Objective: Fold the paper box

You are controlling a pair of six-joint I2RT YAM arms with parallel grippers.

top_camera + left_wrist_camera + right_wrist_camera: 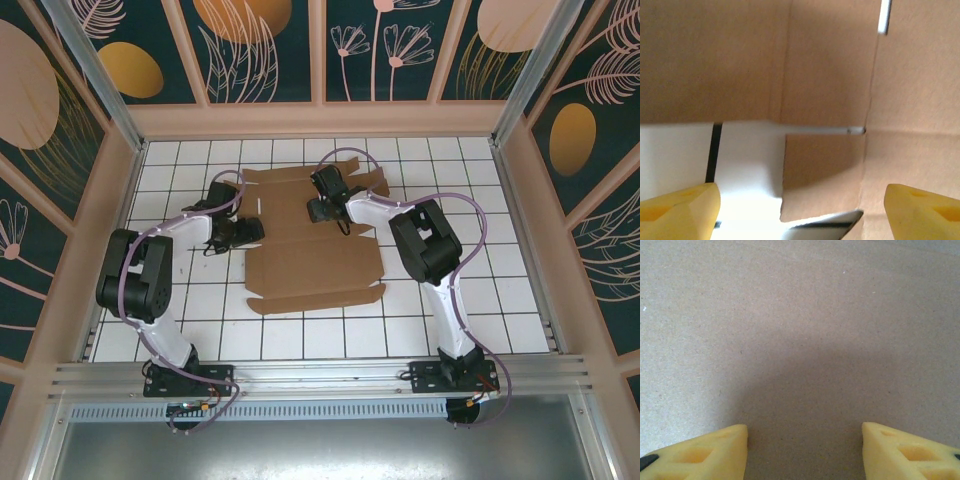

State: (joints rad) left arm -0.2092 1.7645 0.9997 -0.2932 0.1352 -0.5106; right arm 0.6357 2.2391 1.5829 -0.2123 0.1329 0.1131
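Observation:
The paper box (310,262) lies flat and unfolded on the white tiled floor, flaps spread out. My left gripper (244,232) hovers at its left edge, jaws wide open with nothing gripped. In the left wrist view that gripper (800,212) looks down on the paper box (830,75), where a small side flap, a crease and a slot show. My right gripper (322,208) is over the box's far middle panel. The right wrist view has that gripper (805,452) open, fingertips apart, very close to the bare surface of the paper box (800,315).
The tiled floor (480,290) is fenced by beige-framed dark walls (520,230) at the left, the right and the back. An aluminium rail (320,375) runs along the near edge, by both arm bases. Bare tiles lie right of and in front of the cardboard.

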